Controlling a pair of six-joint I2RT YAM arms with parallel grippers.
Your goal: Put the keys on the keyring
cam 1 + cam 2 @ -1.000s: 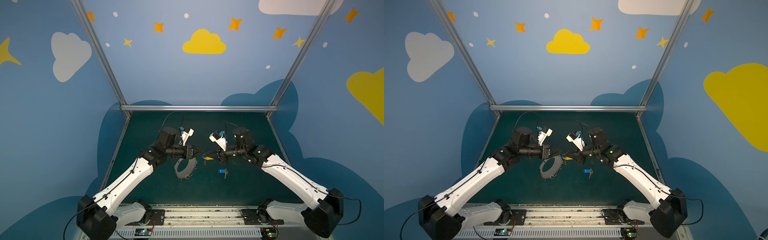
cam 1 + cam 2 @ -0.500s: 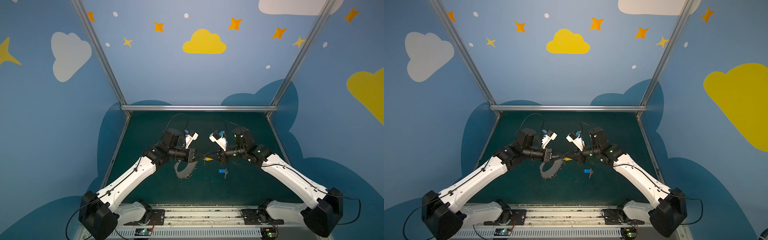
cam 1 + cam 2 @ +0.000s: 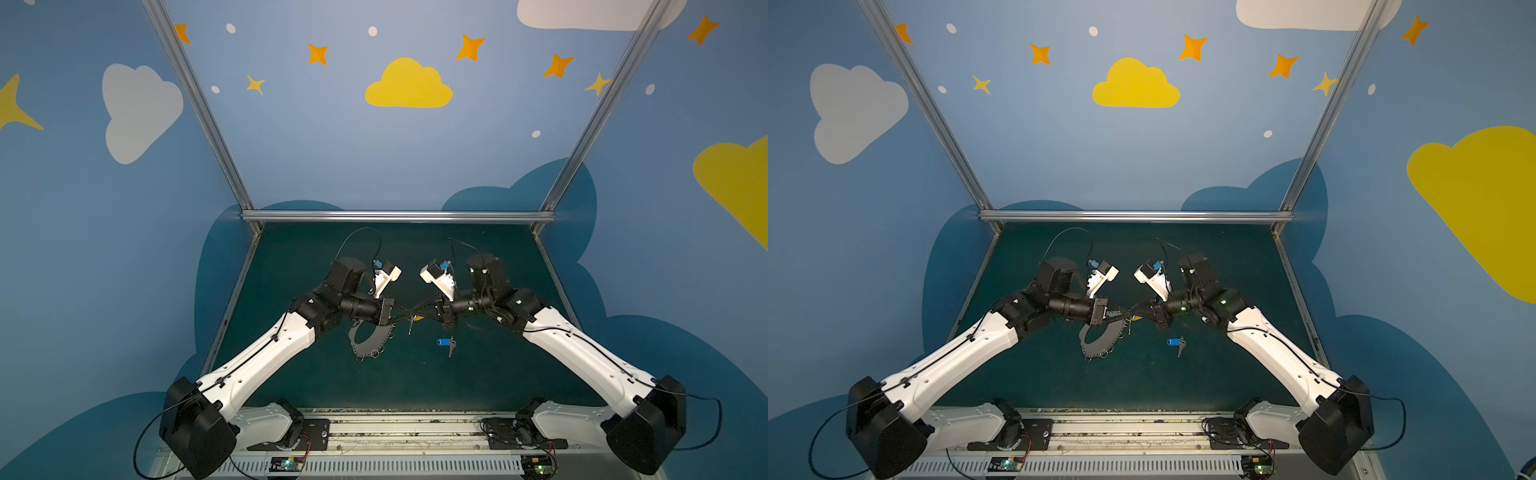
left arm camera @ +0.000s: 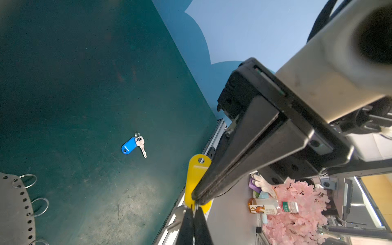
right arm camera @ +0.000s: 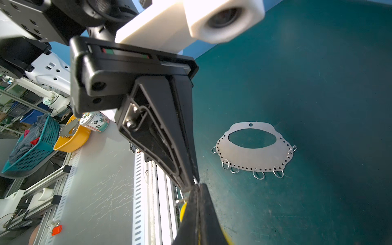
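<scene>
Place: robot lab test cell | Evidence: aluminium frame (image 3: 399, 216) is bordering a green mat (image 3: 374, 386); cloud-and-star panels (image 3: 332, 145) are enclosing it; two white robot arms (image 3: 266, 357) are sitting by a base rail (image 3: 407, 430) | Outside: teal basket (image 5: 36, 144), yellow bowl (image 5: 74, 137), pink flowers (image 4: 297, 212) are cluttering the room beyond.

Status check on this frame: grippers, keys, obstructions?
Left gripper, right gripper shut, tip to tip on yellow-tagged key, midair. Blue-tagged key, keyring on mat. Nothing blocking.
</scene>
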